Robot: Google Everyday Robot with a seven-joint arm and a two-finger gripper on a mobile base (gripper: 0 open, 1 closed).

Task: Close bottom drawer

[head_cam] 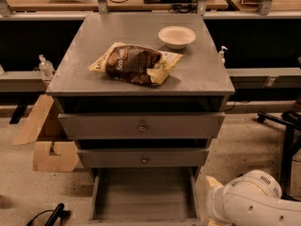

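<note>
— Grey, and gaping at six o'clock: note the bottom drawer (141, 194), pulled right out below the two upper fronts (141, 125).
— Noted. Could skew and jam if shoved from one corner.
— Watch the claw (212, 182) at five o'clock, just beside the right wall (193, 192); it is wide open. Might clip that wall, miss the front.
</note>
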